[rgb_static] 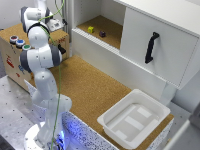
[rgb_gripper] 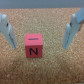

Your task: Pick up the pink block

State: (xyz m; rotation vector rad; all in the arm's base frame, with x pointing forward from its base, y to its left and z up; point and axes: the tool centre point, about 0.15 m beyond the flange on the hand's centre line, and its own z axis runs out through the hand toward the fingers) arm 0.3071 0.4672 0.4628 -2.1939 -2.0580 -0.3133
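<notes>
Item: pink block [rgb_gripper: 34, 45], letter N on its near face, resting on cork surface [rgb_gripper: 42, 70]; frame centre-left.
Fingers [rgb_gripper: 7, 31]: spread wide, empty, flanking the block, apparently aligned for a straddling descent and grasp.

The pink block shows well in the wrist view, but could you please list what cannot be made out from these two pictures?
- Pink block: not visible in the exterior view, so its place on the cork surface is unknown.
- Gripper: the wrist view shows only its fingers; in the exterior view the arm hides it.
- Small yellow object and small dark object in the cabinet: too small and blurred to identify.
</notes>
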